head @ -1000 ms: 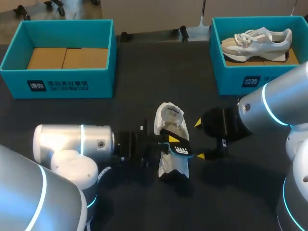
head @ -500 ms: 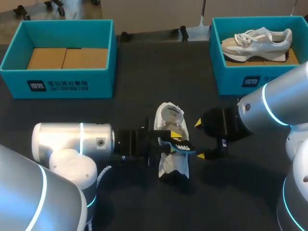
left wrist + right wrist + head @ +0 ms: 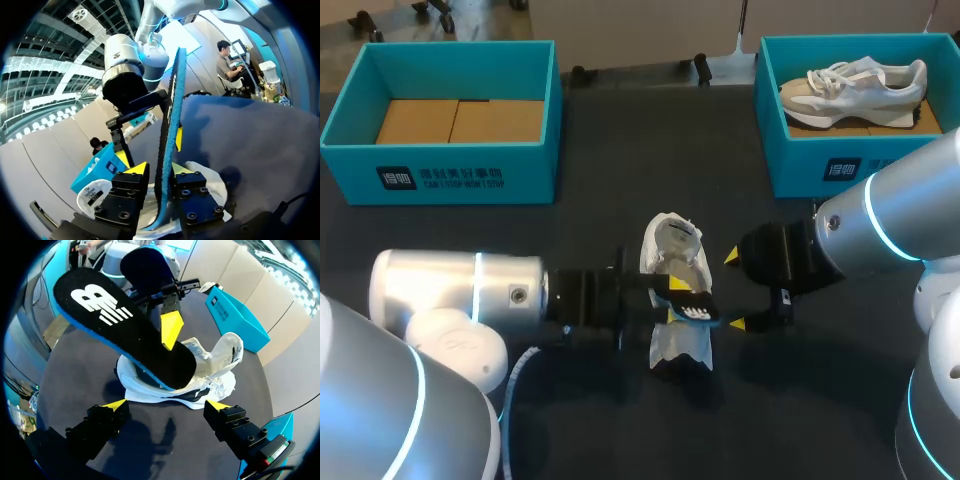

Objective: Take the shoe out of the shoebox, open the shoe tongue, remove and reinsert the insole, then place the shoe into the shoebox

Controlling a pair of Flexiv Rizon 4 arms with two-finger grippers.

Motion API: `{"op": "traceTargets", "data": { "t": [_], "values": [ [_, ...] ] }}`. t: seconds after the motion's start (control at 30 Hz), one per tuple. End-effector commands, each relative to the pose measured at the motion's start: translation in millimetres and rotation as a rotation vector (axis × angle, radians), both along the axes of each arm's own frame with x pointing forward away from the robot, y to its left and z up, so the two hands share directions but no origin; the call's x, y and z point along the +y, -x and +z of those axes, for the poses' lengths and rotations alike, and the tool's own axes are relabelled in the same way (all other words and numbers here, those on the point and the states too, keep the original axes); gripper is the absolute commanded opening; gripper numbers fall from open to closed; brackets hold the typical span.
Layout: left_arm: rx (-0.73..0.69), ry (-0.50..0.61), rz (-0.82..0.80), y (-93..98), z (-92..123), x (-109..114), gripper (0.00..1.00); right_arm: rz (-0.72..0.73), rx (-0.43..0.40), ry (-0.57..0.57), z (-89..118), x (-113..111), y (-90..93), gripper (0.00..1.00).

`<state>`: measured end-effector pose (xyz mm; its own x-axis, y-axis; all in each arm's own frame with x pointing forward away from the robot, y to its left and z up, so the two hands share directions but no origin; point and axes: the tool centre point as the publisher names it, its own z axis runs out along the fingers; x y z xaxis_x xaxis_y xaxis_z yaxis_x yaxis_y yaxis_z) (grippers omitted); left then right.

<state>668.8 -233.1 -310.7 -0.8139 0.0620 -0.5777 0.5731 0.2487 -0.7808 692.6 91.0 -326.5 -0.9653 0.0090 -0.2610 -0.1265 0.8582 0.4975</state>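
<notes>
The step in hand looks like the insole work: the insole (image 3: 125, 325), black on top with a blue edge, has one end down in the shoe's opening and the rest sticking up out of it, so removal seems done and reinsertion is what remains before boxing. The left gripper (image 3: 678, 300), reaching in from the left, has its yellow tips loosely around the insole; the left wrist view shows the insole edge-on with space between it and a finger. The white shoe (image 3: 670, 240) lies on the dark table (image 3: 620, 130) near the middle, directly under the insole, with its lining pulled open and rumpled. The right gripper (image 3: 734, 290) sits just to the right of the shoe with its jaws spread wide and holding nothing, one tip toward the far end of the shoe and one toward the near end. The empty teal shoebox (image 3: 440, 175) stands at the far left, and a second teal box (image 3: 820, 165) at the far right holds another shoe (image 3: 855, 85). The next move probably calls for sliding the insole's leading end further into the shoe along the sole, while the right gripper steadies the shoe or holds the tongue aside so that the floppy upper does not fold beneath it
</notes>
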Motion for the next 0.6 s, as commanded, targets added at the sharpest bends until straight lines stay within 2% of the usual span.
{"op": "traceTargets", "data": {
  "t": [0.03,0.1,0.17,0.2,0.23,0.6],
  "values": [
    [0.006,-0.012,0.005,6.0,1.6,6.0,0.26,0.001,-0.002,-0.002,-0.8,-0.2,0.8,1.0],
    [0.013,-0.014,0.012,6.6,-0.3,6.8,0.25,0.001,-0.002,-0.002,-0.8,-0.2,0.8,1.0],
    [0.016,-0.016,0.015,7.2,-2.7,6.9,0.19,0.001,-0.002,-0.002,-0.8,-0.2,0.8,1.0],
    [0.017,-0.018,0.015,7.7,-3.6,6.9,0.06,0.001,-0.002,-0.002,-0.8,-0.2,0.8,1.0],
    [0.018,-0.019,0.014,8.0,-4.9,7.0,0.0,0.001,-0.002,-0.002,-0.8,-0.2,0.8,1.0],
    [-0.014,-0.028,0.018,-3.3,-19.2,5.2,0.0,0.001,-0.002,-0.002,-0.8,-0.2,0.8,1.0]
  ]
}}
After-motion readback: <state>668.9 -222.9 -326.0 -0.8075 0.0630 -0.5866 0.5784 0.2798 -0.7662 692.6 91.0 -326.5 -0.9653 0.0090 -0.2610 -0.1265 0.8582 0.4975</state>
